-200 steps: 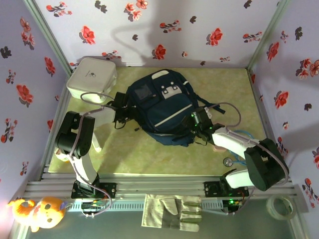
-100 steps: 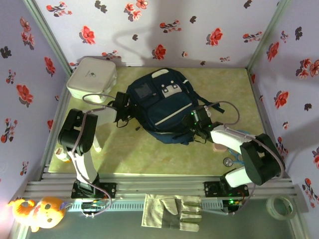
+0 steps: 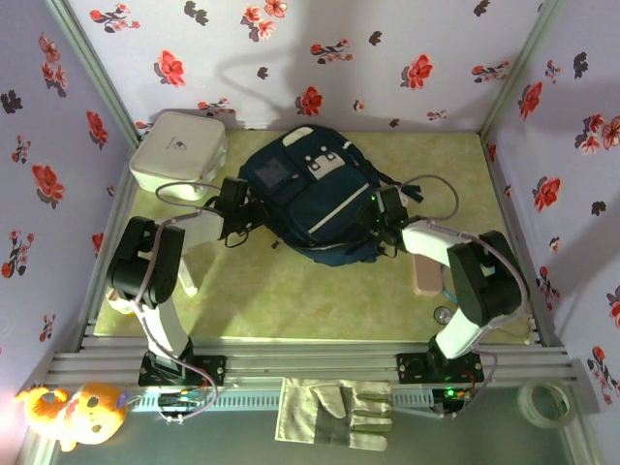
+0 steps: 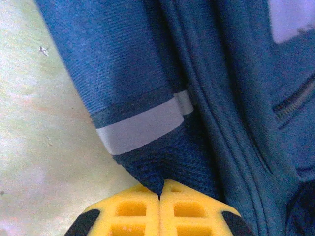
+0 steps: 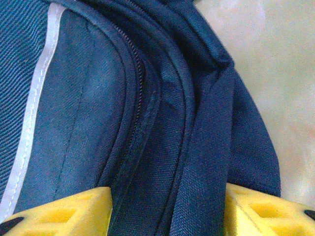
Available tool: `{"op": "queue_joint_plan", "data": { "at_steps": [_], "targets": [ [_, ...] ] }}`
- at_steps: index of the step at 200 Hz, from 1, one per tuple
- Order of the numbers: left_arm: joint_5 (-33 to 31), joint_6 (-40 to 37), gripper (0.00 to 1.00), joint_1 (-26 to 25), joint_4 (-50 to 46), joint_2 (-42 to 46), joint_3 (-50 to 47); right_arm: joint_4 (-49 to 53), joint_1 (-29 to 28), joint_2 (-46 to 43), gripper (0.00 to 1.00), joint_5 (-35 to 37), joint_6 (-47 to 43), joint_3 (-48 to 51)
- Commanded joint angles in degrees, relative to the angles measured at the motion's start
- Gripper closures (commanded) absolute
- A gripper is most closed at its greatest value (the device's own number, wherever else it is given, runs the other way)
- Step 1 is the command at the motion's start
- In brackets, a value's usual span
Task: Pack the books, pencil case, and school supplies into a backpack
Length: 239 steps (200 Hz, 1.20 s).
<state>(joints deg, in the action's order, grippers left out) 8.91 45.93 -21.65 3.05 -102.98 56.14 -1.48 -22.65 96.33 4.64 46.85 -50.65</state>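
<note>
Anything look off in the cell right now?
Backpack lies skewed on the mat, a corner fold pinched in the shut left gripper; right gripper straddles its zipper seam. Pencil case lies outside it, beside the right arm. No spill or damage seen.

The backpack (image 3: 308, 194) lies in the middle of the table (image 3: 291, 300), toward the back. Behind and to its left, in the back left corner, sits a square box (image 3: 178, 153), just apart from it. My left gripper (image 4: 159, 195) is at the backpack's left edge, pinched together on a corner of its fabric. My right gripper (image 5: 167, 196) is at the right edge, a finger on either side of a fold. The pencil case (image 3: 424, 276) lies flat before and right of the backpack, beside my right arm. Off the table, a glove (image 3: 339, 412) lies in front of the near rail between my bases. A plush toy (image 3: 73, 415) sits far left, and a tape roll (image 3: 544, 402) far right.
</note>
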Motion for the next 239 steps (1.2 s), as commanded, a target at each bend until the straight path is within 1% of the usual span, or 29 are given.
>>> {"op": "queue_joint_plan", "data": {
  "at_steps": [1, 15, 31, 60, 79, 99, 117, 136, 153, 164, 175, 187, 211, 239],
  "targets": [
    [4.56, -1.90, 1.00, -2.03, 1.17, 2.82, -0.99, 1.68, 1.73, 6.90, 0.43, -1.39, -5.09, -4.79],
    [5.06, -1.92, 1.00, -3.33, 0.87, 2.96, -0.49, 5.06, 2.60, 8.68, 0.46, -0.14, -6.30, -8.78],
    [4.98, -1.28, 1.00, -4.81, 0.71, 3.00, 0.10, 9.57, 2.62, 7.30, 0.46, 2.78, -8.02, -11.36],
    [3.86, 0.68, 1.00, -7.01, 0.91, 2.95, 1.22, 14.64, 2.18, -1.40, 0.42, 6.27, -11.20, -10.52],
    [2.51, 1.51, 1.00, -8.34, 0.87, 3.00, 2.15, 19.71, 0.72, -7.84, 0.40, 8.12, -12.57, -8.95],
    [0.91, 1.83, 1.00, -9.65, 0.91, 3.46, 2.96, 23.17, -2.73, -13.39, 0.40, 8.44, -12.51, -7.23],
    [0.77, 2.23, 1.00, -10.48, 0.82, 3.66, 3.60, 24.49, -8.05, -16.71, 0.41, 8.59, -11.13, -5.44],
    [0.76, 2.36, 1.00, -11.36, 0.74, 3.75, 4.02, 24.13, -13.81, -18.26, 0.43, 9.95, -7.57, -3.81],
    [0.76, 2.33, 1.00, -11.82, 0.38, 3.84, 4.33, 21.85, -19.08, -17.46, 0.46, 11.19, -4.86, -3.01],
    [0.78, 2.32, 1.00, -12.08, 0.31, 3.97, 4.48, 20.74, -22.21, -15.62, 0.47, 12.72, -3.90, -3.36],
    [0.76, 1.92, 1.00, -12.27, -0.08, 4.07, 4.67, 19.25, -24.50, -13.03, 0.51, 13.00, -3.60, -4.10],
    [0.76, 1.63, 1.00, -12.44, -0.49, 4.27, 4.86, 17.78, -26.22, -9.55, 0.57, 12.15, -3.61, -5.42],
    [0.76, 1.25, 1.00, -12.54, -1.02, 4.65, 5.03, 16.45, -28.62, -2.51, 0.64, 12.35, -2.96, -8.80],
    [0.92, 0.72, 1.00, -12.61, -1.33, 5.32, 4.68, 13.92, -29.83, 2.29, 0.70, 14.15, -2.29, -9.91]
  ]
}}
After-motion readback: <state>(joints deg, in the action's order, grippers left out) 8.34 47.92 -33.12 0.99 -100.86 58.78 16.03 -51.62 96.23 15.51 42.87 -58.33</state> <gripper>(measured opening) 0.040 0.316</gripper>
